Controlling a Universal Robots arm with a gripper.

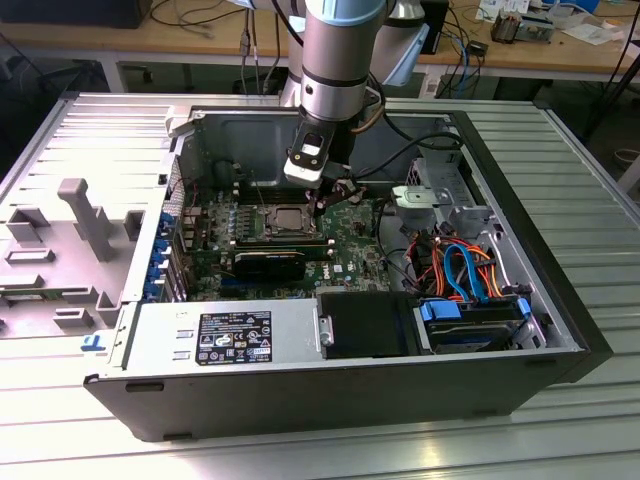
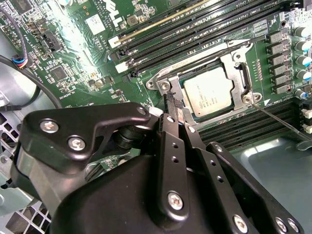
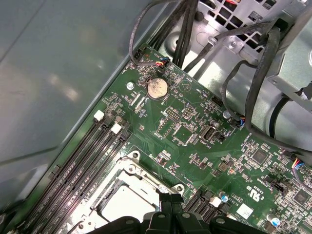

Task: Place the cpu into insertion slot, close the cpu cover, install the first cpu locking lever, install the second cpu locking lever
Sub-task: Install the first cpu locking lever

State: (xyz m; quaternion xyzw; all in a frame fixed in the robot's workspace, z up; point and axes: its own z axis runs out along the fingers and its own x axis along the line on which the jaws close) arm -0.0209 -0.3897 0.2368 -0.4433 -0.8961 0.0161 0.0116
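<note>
The cpu (image 2: pixel 208 92) lies flat in the insertion slot (image 3: pixel 130 168) on the green motherboard, its silver top showing. The cpu cover (image 2: pixel 238 73) lies down around it, framing the chip. One thin wire locking lever (image 2: pixel 275 119) slants out from the socket's corner over the memory slots. Another lever (image 2: pixel 214 51) runs along the socket's opposite edge. My gripper (image 2: pixel 174 105) is shut with nothing between its fingers, its tips just above the socket's corner, beside the cover. In the exterior view the gripper (image 1: pixel 322 205) hangs right of the cpu (image 1: pixel 291 217).
Long black memory slots (image 2: pixel 195 24) flank the socket on both sides. A coin battery (image 3: pixel 157 88) and black cable bundles (image 3: pixel 253 78) lie beyond it. Coloured cables (image 1: pixel 460 265), a drive cage (image 1: pixel 440 195) and the power supply (image 1: pixel 230 335) crowd the case.
</note>
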